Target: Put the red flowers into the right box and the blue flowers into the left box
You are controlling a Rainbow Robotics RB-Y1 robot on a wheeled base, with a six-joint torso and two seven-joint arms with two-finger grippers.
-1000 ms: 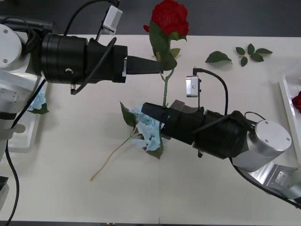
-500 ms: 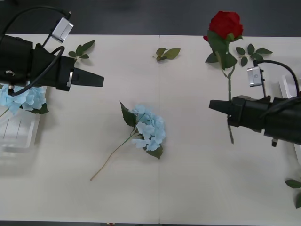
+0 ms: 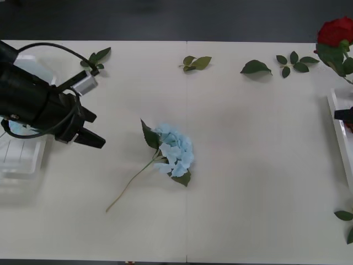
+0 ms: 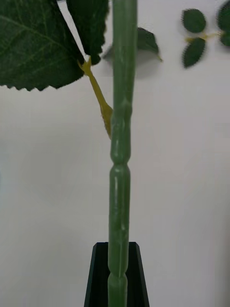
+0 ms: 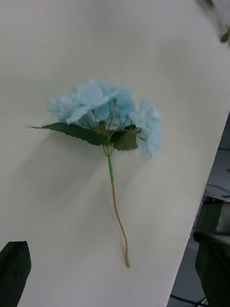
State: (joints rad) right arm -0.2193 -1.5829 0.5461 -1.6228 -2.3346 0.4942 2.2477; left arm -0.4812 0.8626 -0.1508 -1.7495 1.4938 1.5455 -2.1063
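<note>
A blue flower [image 3: 174, 152] lies on the white table near the middle, head up and thin stem trailing toward the front left; the left wrist view shows this blue flower [image 5: 103, 112] too. My left gripper [image 3: 94, 131] hovers left of it, open and holding nothing, its fingers [image 5: 14, 268] at the lower corners of the left wrist view. A red flower [image 3: 336, 30] stands at the far right, over the right box [image 3: 332, 107]. My right gripper [image 3: 343, 115] at the right edge is shut on its green stem [image 4: 120, 168]. The left box [image 3: 25, 160] sits under my left arm.
Loose green leaf sprigs lie along the table's far edge: one at the left [image 3: 96, 57], one in the middle [image 3: 197, 62], two at the right [image 3: 256, 67] [image 3: 295, 61]. Another leaf [image 3: 345, 215] lies at the front right.
My right gripper has carried the red flower from the table's middle to the far right edge. My left arm has drawn back left and turned down toward the blue flower.
</note>
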